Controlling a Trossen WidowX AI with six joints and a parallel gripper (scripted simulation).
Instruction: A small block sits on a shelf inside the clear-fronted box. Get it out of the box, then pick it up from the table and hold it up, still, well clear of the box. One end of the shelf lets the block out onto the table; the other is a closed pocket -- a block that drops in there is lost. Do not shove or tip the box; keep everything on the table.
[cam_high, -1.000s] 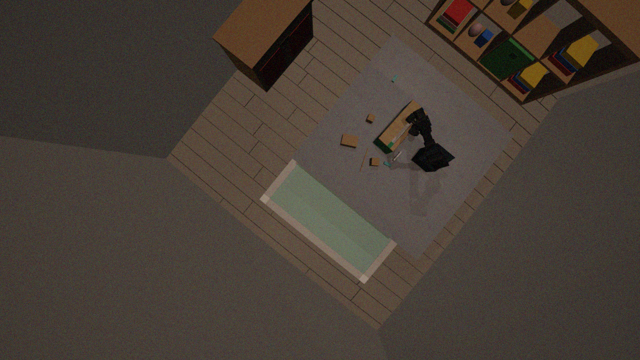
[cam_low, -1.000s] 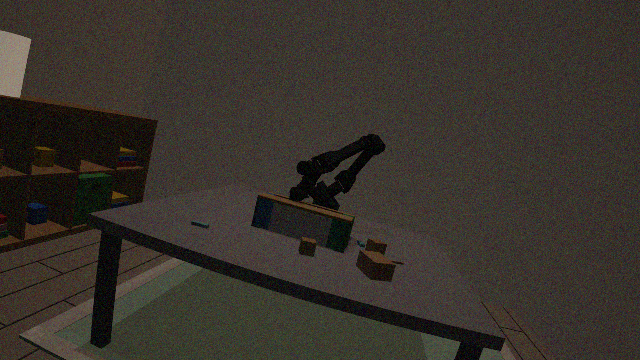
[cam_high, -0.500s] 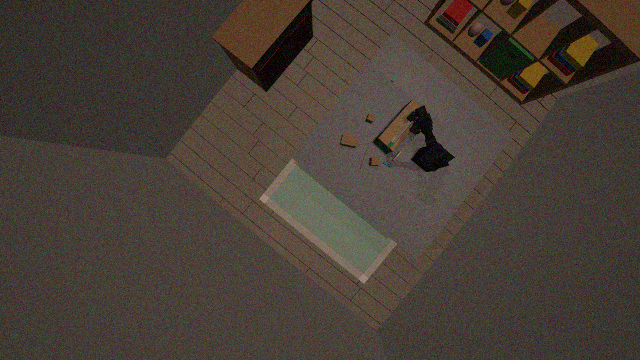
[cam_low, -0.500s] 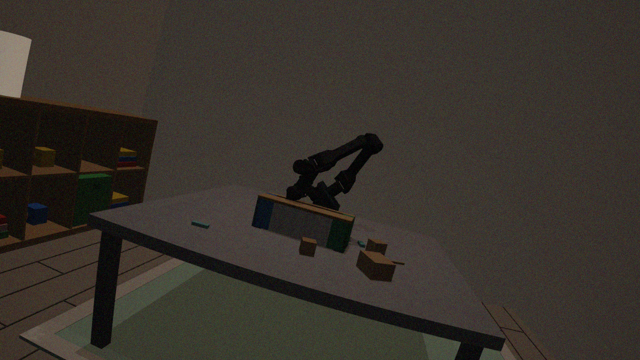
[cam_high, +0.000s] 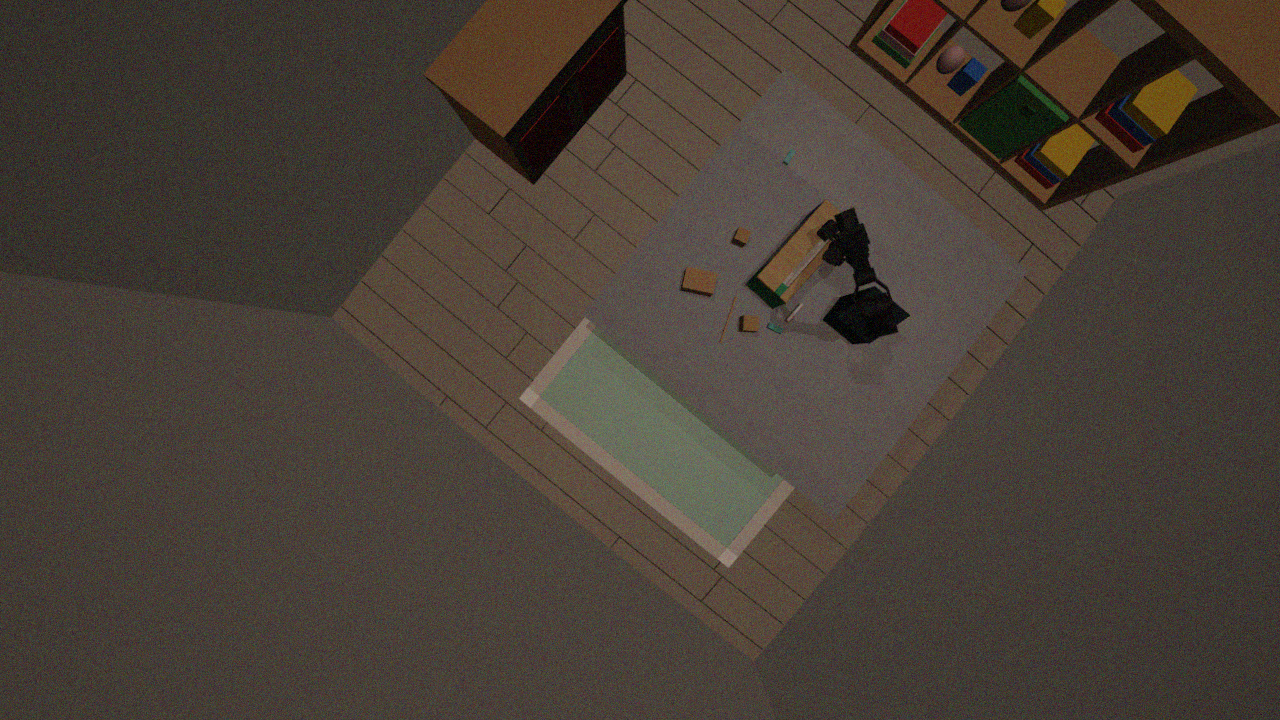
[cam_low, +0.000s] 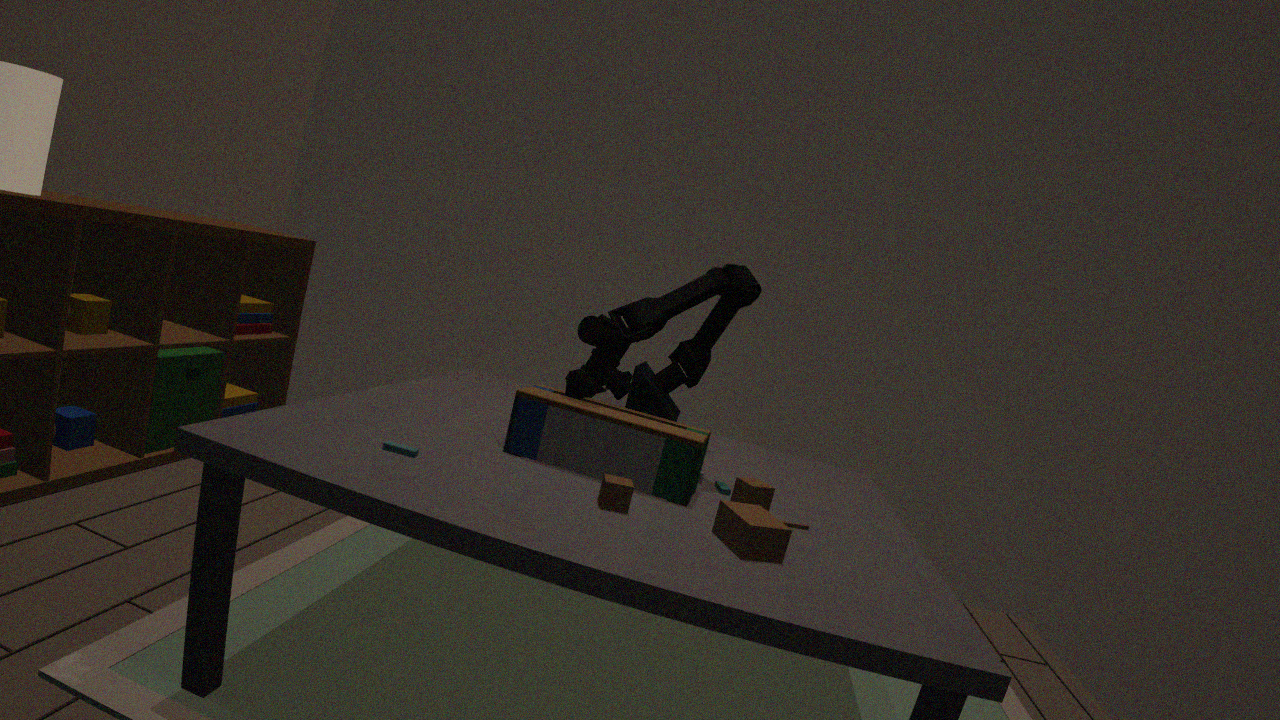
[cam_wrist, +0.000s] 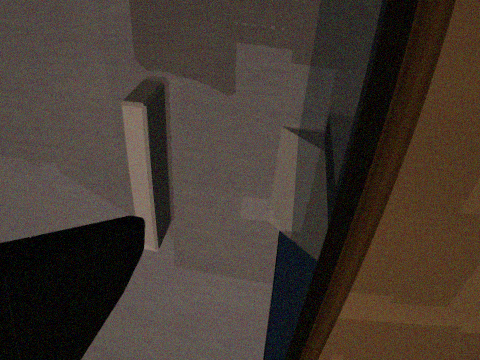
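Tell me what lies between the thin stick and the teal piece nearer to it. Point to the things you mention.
A small wooden block (cam_high: 749, 324) (cam_low: 752, 494) lies between the thin stick (cam_high: 728, 319) (cam_low: 796, 525) and that teal piece (cam_high: 775, 327) (cam_low: 723, 488); the top view shows it.

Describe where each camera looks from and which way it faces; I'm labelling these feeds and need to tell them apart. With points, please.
Top: high overhead, looking down at the table (cam_high: 904, 429) (cam_low: 501, 501); the black arm (cam_high: 861, 259) (cam_low: 684, 291) shows from above.
Exterior: beyond the table's edge, across the box (cam_high: 787, 264) (cam_low: 599, 443) from the arm, facing both; most of the arm shows.
Wrist: on the arm near the gripper, close beside the box (cam_wrist: 420, 200), facing the tabletop; one dark finger (cam_wrist: 65, 285) shows.
Shared: top and exterior both show the wooden blocks (cam_high: 699, 281) (cam_low: 751, 532).
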